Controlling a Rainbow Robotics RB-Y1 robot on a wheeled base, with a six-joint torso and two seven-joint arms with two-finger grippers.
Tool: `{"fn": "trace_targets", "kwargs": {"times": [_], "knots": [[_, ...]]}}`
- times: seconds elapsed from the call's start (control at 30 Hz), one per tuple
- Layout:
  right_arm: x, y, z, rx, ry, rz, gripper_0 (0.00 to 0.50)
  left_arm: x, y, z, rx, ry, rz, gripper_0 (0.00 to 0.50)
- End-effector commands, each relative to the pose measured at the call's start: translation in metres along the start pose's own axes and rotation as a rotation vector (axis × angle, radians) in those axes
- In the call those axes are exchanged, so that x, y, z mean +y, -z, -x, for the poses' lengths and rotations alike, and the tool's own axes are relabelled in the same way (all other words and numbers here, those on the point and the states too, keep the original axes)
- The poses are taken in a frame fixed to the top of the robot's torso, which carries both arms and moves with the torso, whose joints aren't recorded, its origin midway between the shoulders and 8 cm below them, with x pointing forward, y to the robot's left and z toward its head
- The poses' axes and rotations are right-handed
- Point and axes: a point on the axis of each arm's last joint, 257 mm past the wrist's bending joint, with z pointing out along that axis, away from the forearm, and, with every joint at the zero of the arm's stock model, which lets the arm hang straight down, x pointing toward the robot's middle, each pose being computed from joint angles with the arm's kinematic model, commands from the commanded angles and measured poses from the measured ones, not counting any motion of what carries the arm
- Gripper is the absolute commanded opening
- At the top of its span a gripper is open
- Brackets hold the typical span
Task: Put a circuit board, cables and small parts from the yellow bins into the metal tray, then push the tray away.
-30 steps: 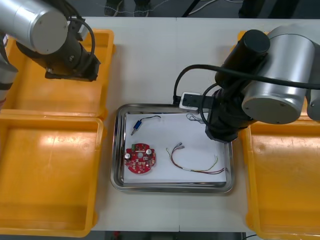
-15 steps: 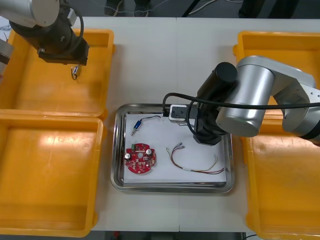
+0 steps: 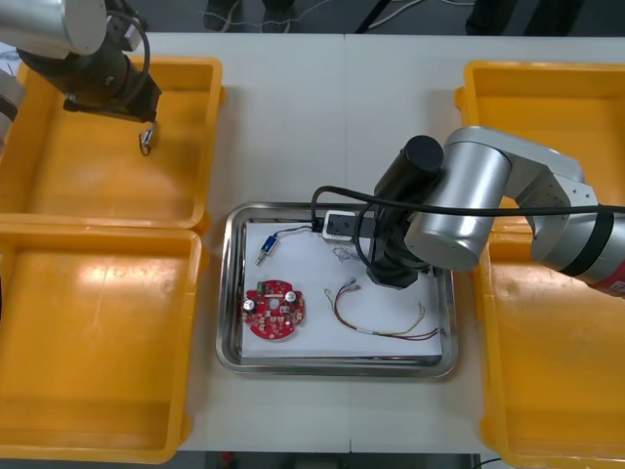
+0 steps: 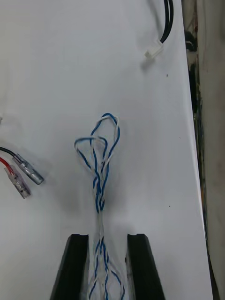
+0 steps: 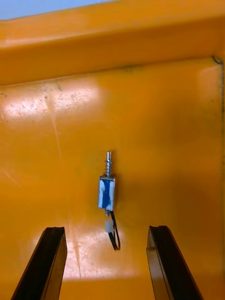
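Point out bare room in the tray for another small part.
Bare liner between the circuit board and the red and yellow cable. Crowded at the far side: small metal part, black cable, right gripper opening around the twisted blue and white cable. The left gripper hovers open over the far left bin.

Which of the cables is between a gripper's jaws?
The blue-and-white cable, between the right gripper's jaws; the black cable and red-yellow cable lie loose in the tray.
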Motion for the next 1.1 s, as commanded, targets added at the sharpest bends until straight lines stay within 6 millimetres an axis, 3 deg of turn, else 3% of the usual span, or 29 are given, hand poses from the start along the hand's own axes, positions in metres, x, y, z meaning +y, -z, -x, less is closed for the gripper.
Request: {"fn": "trace_targets", "kwargs": {"times": [0.03,0.33,0.67,1.03,1.1], "knots": [[-0.005,0.006,0.017,-0.027,0.028,-0.026,0.500,0.004,0.012,0.041,-0.098,-0.045,0.011,0.500],[-0.010,0.016,0.017,-0.024,0.005,-0.026,0.500,-0.005,-0.010,0.035,-0.096,-0.073,0.014,0.500],[-0.009,0.060,0.008,0.041,-0.041,0.006,0.500,-0.022,-0.030,0.025,-0.083,-0.080,-0.007,0.500],[-0.012,0.118,-0.017,0.140,-0.193,-0.035,0.500,-0.025,-0.045,0.015,-0.064,-0.075,-0.008,0.500],[-0.017,0.128,-0.010,0.106,-0.224,-0.059,0.500,-0.024,-0.050,0.012,-0.064,-0.072,-0.009,0.500]]}}
